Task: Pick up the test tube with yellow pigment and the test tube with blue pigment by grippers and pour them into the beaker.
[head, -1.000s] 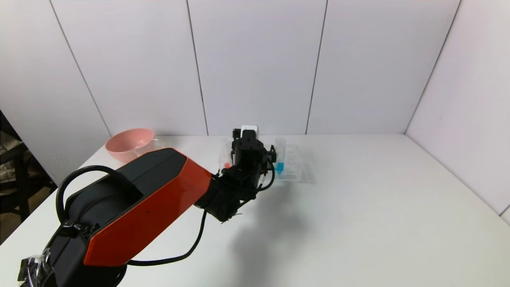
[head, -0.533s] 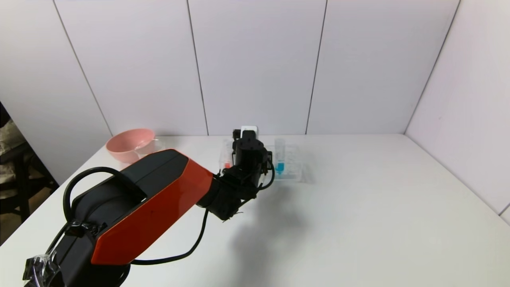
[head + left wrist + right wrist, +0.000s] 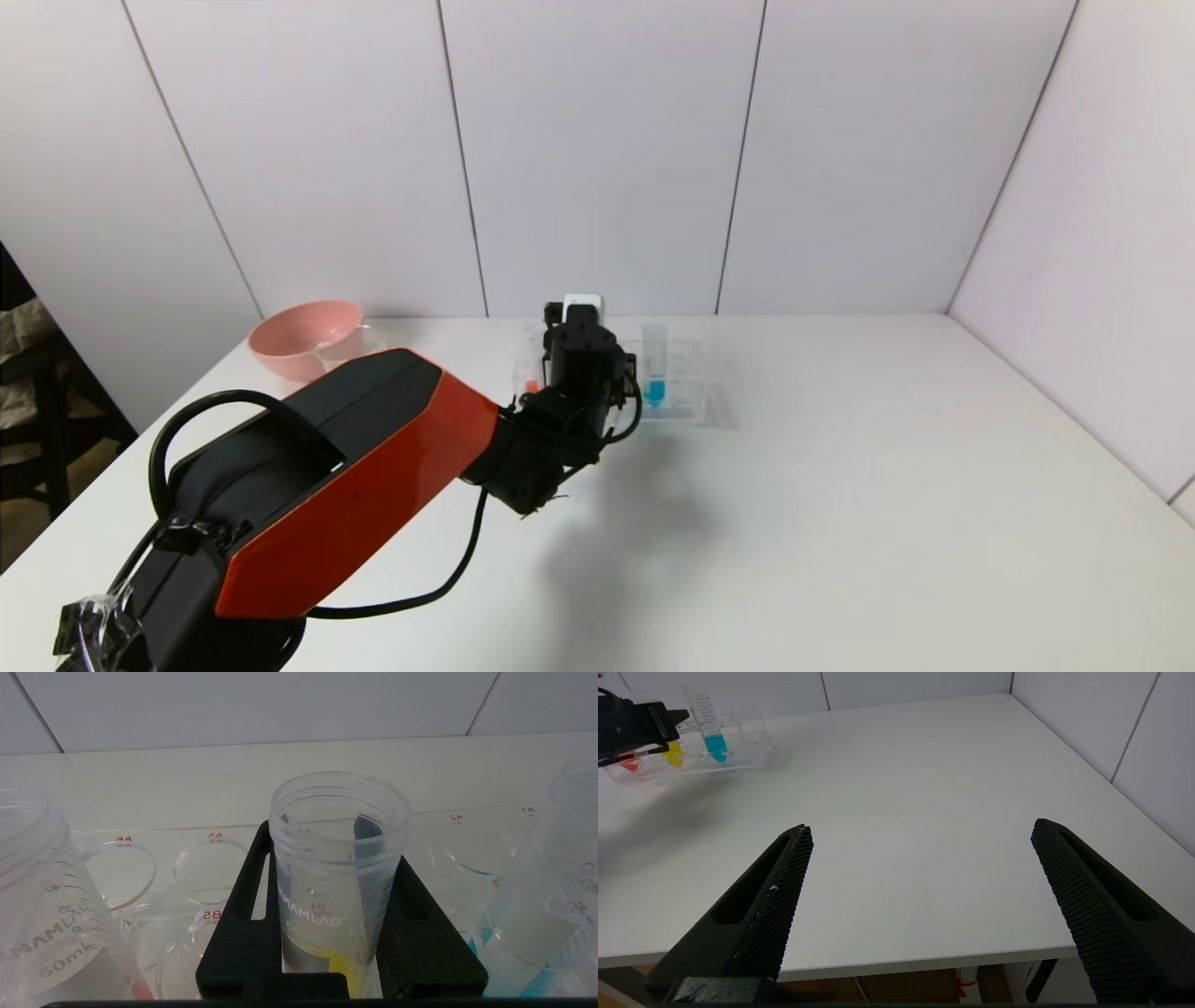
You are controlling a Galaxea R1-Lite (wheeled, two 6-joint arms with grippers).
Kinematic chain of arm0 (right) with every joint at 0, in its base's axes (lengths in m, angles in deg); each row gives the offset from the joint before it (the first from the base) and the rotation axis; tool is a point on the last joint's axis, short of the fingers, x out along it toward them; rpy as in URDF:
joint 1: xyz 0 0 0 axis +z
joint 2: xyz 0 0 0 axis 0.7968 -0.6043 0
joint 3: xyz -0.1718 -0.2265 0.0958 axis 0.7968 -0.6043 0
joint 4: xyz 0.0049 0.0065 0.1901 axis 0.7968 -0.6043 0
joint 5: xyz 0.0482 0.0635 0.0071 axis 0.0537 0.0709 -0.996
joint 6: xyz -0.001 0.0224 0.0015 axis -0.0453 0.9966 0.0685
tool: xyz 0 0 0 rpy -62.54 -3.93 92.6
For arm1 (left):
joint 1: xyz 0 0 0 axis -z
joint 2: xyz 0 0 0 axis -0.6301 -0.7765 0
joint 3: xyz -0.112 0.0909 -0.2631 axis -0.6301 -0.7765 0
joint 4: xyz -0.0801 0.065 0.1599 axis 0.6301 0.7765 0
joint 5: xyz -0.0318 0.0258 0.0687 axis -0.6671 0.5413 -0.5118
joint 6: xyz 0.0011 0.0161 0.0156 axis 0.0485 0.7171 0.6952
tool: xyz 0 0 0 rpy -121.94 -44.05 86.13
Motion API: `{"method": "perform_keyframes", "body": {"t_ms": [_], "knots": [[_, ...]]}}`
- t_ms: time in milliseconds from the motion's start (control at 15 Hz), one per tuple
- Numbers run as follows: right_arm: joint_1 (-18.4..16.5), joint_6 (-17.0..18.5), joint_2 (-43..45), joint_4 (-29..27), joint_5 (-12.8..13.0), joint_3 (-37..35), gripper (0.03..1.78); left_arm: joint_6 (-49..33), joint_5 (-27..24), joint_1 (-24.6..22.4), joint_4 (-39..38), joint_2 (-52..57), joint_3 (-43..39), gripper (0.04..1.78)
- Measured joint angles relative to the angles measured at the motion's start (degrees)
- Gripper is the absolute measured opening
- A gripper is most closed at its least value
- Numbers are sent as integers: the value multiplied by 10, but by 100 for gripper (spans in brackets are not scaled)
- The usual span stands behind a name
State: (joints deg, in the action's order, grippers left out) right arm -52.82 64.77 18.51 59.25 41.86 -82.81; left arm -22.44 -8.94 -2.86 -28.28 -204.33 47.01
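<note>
At 12 o'clock on the table (image 3: pixel 840 523), far side, sits the clear rack (image 3: pixel 686 397) with 3 tubes standing upright in it: red tube (image 3: pixel 51 914), yellow tube (image 3: pixel 334 872), blue tube (image 3: pixel 546 914), side by side in that order.

Left gripper (image 3: pixel 334 914) is at the rack. Its 2 black fingers (image 3: pixel 233 933) flank the yellow tube on either side, below the threaded rim, at a narrow spread; the pads look to be against the tube wall, so it reads as clamped on the tube, which stands in its rack hole, not yet lifted.

Handling, judged: tube is thin clear plastic, light, stiff, smooth-walled. Likely slippery under a weak pinch, and it could flex or crack under a hard one. Mouth is open, no cap, so any tilt before the beaker risks a spill. Yellow pigment sits low in the tip, so weight is at the bottom. Best hold is the upper wall under the threads; lift straight up to clear the hole and both neighbours.

Right gripper (image 3: pixel 920 905) hangs over the near table edge at about 5 o'clock, well apart from the rack, spread wide, holding nothing.

Pink bowl (image 3: pixel 303 338) stands at 10 o'clock. Beaker (image 3: pixel 350 343), faint, just beside the bowl.
</note>
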Motion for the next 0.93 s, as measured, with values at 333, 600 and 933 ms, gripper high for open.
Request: {"method": "perform_keyframes", "body": {"t_ms": [333,600,933], "knots": [[0,0,0,0,0,0,171,-1,0,0,0,3,-1,55],[0,0,0,0,0,0,171,-1,0,1,3,8,-4,55],[0,0,0,0,0,0,171,-1,1,1,13,23,-11,55]]}}
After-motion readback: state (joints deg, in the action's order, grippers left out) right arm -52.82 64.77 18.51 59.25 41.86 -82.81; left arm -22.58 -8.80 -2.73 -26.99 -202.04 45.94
